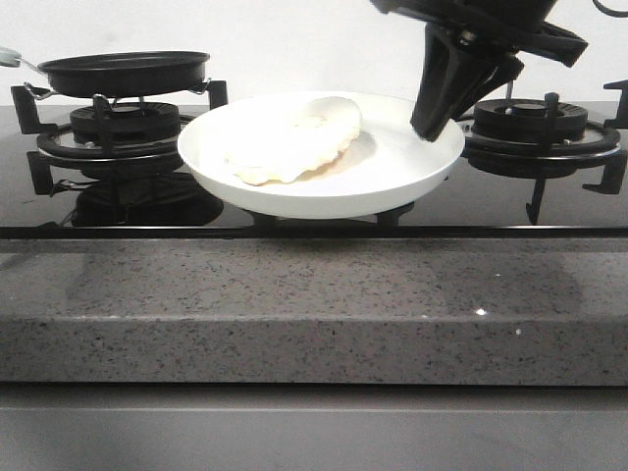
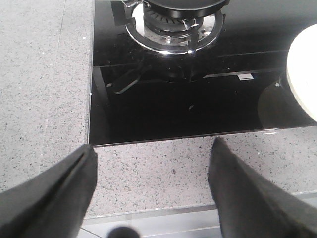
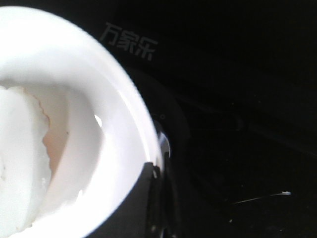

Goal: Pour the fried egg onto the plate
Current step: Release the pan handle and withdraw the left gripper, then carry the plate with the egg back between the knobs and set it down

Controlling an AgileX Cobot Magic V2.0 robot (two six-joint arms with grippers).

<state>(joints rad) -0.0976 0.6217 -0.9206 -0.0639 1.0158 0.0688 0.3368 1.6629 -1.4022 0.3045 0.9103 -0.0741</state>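
So the fried egg (image 1: 294, 139) is lying in the white plate (image 1: 392, 182) mid-stovetop, right gripper (image 1: 439, 113) pinching the plate's right rim, black frying pan (image 1: 123, 71) back on the left burner (image 1: 110, 137), and the left gripper (image 2: 151, 191) hangs wide open over the granite counter (image 2: 39, 89).

Plain white wall (image 1: 294, 39) at back. Glossy black glass hob (image 1: 324, 224) w/ two burner grates, left (image 1: 108, 128) & right (image 1: 535, 123), set into speckled grey stone counter (image 1: 294, 304). Bright, even light w/ reflections on the glass.
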